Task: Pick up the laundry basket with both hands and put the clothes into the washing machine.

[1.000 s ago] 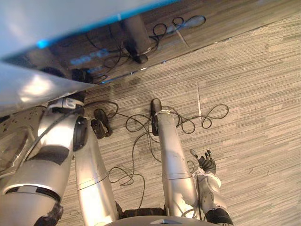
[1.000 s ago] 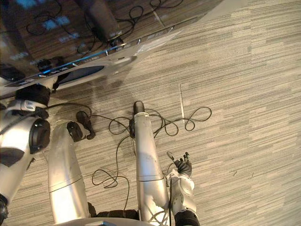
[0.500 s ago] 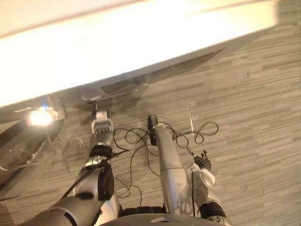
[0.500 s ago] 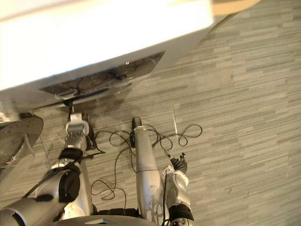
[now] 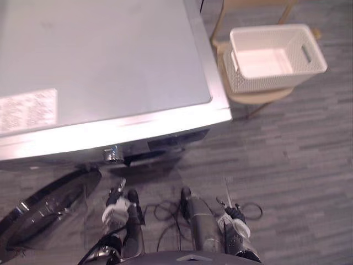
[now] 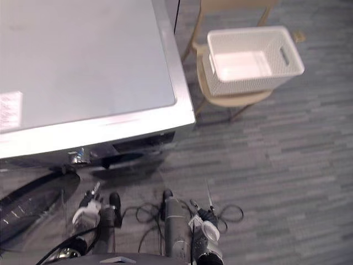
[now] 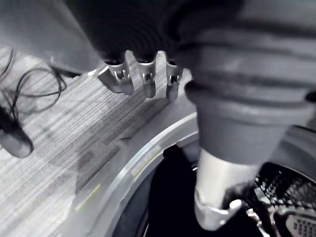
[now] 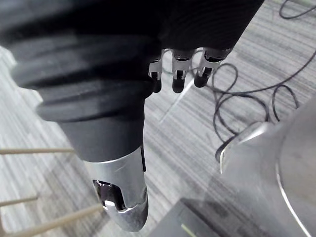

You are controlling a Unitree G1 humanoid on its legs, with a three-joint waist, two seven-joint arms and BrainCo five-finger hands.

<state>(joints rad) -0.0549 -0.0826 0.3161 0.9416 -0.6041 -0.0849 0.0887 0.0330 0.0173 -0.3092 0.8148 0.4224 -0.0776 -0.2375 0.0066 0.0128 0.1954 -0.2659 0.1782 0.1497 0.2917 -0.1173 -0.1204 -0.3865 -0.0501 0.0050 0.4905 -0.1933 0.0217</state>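
Note:
A white mesh laundry basket [image 5: 276,74] stands on a wooden chair [image 5: 259,97] to the right of the grey washing machine [image 5: 99,66]. The basket's inside looks white and bare. The machine's round door [image 5: 49,207] hangs open at the lower left. My left hand [image 5: 115,208] hangs low in front of the machine, fingers [image 7: 147,79] straight, holding nothing, close to the drum's rim [image 7: 128,173]; the drum is dark inside. My right hand [image 5: 234,221] hangs low over the floor, its fingers [image 8: 177,74] relaxed and empty, far from the basket.
Grey striped carpet lies between me and the chair. The chair's thin wooden legs [image 8: 29,150] show beside my right hand. The machine's front edge [image 5: 165,124] juts out above both hands.
The whole picture has shifted: the camera has swung up from the floor to the machine's top and the basket. Both arms now hang lower in view.

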